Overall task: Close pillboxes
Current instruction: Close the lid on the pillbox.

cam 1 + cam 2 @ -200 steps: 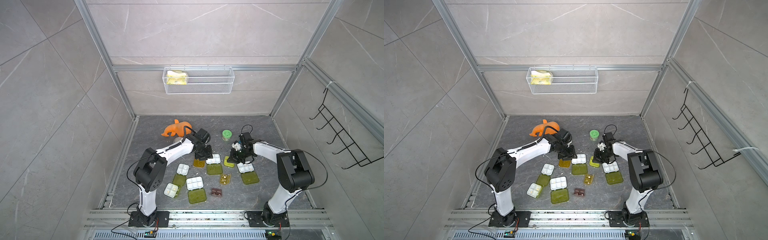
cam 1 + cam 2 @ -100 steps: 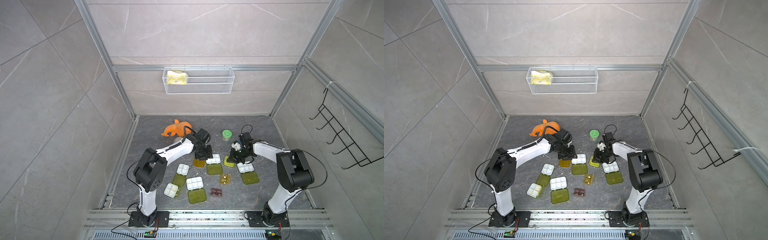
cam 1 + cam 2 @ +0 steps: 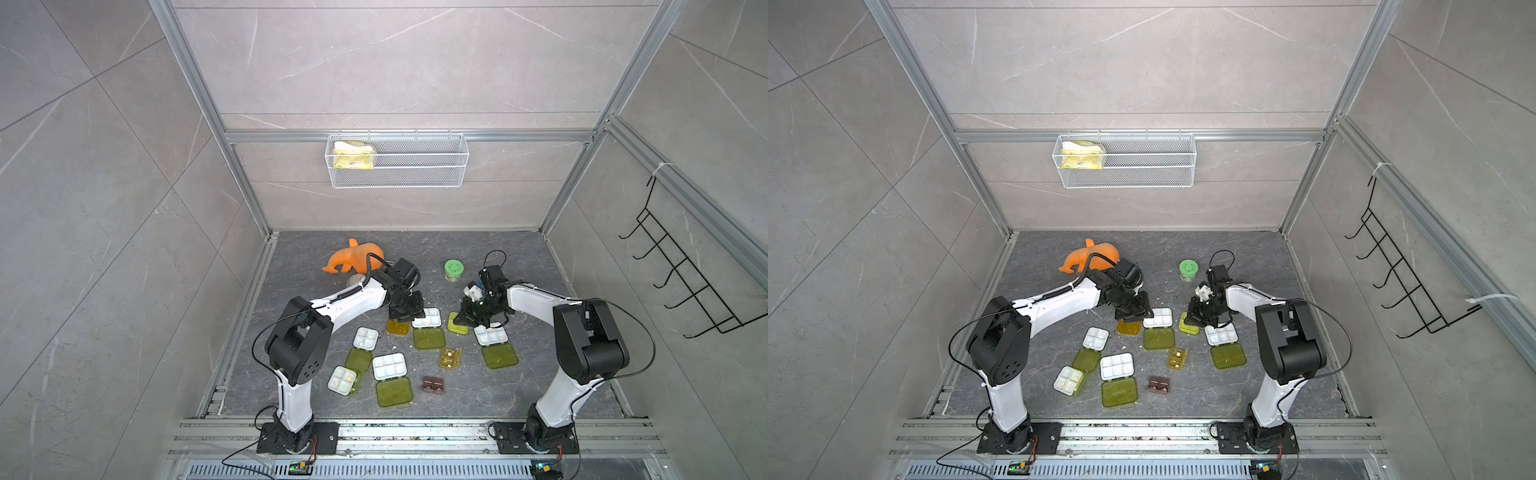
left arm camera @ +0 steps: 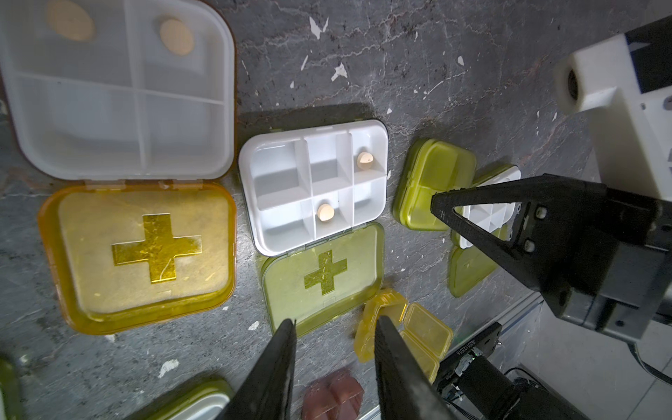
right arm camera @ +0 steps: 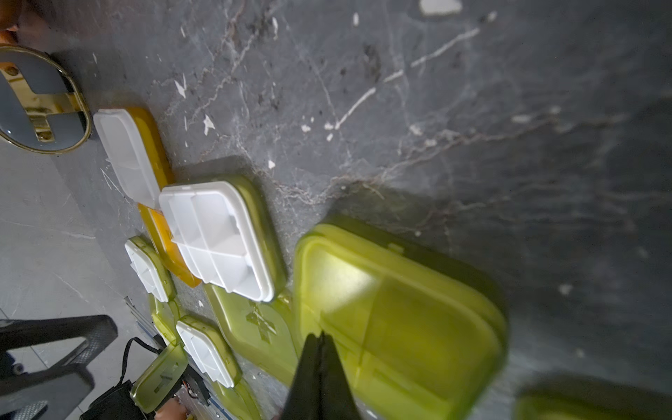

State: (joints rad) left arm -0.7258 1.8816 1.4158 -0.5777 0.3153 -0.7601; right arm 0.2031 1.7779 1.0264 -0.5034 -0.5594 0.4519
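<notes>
White arms (image 3: 353,305), bulky black joints (image 3: 299,340), black left gripper (image 4: 334,322)

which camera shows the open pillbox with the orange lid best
The left wrist view: the white four-cell pillbox with a translucent orange lid is large and close, lid flat open, two pills visible. In both top views the left arm hides all but the lid. The right wrist view shows it small, edge-on.
</notes>
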